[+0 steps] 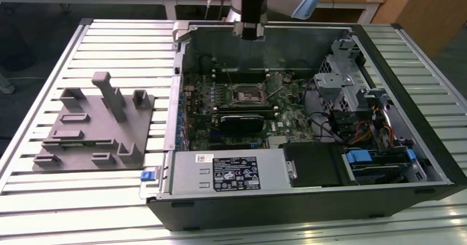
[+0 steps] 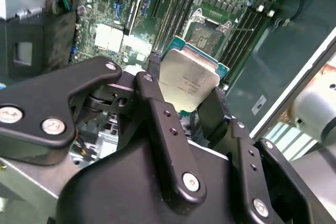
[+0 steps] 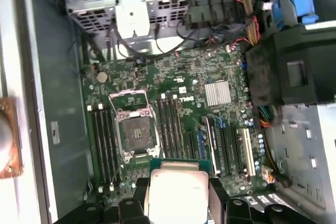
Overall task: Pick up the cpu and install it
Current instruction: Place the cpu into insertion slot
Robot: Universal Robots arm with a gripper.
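Note:
The cpu, a flat square chip with a silvery top, sits between my gripper's two black fingers, which are shut on its edges. In the first wrist view the cpu hangs in the gripper just short of the open socket on the green motherboard. The second wrist view shows the socket beyond the chip. From the exterior view, the gripper hangs over the inside of the open computer case, higher than the socket.
A grey fixture block lies on the slatted table at the exterior view's left. Inside the case are the power supply, a metal drive cage, coloured cables and a small heatsink.

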